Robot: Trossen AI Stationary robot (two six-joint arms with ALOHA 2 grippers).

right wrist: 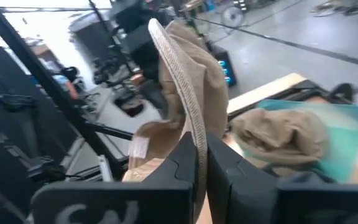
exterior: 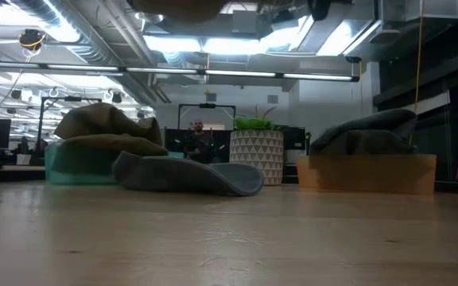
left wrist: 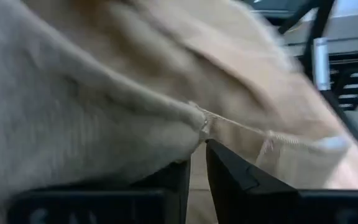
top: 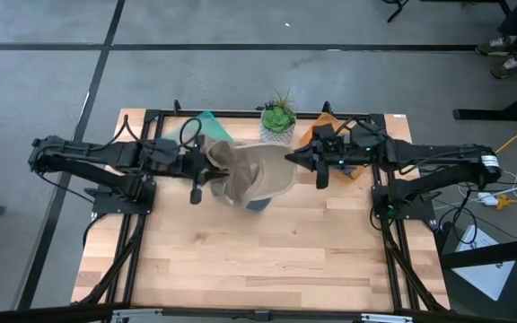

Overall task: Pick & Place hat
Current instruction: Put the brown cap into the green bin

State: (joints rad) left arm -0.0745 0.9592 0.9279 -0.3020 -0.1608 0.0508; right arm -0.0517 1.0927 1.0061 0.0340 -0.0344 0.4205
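A tan hat (top: 251,172) hangs in the air between my two grippers, above the middle of the table. My left gripper (top: 208,163) is closing on its left side, and my right gripper (top: 291,160) is shut on its right brim. A blue-grey hat (exterior: 189,173) lies flat on the table under it; a corner of it shows in the high view (top: 257,205). The low view shows only the tan hat's underside (exterior: 173,6) at its top edge. My left gripper is closing its two fingers on a bunched fold of the tan hat's cloth (left wrist: 194,119), coming level from the table's left. The hat is lifted clear of the table. My right gripper pinches the hat's stitched brim edge (right wrist: 194,134) between its two fingers, coming level from the table's right. The brim stands up on edge out of the fingers, clear of the table.
A teal bin (exterior: 82,163) holding another tan hat stands at the back left, an orange bin (exterior: 368,173) holding a dark hat at the back right, and a potted plant (top: 278,117) between them. The near half of the wooden table (top: 258,260) is bare.
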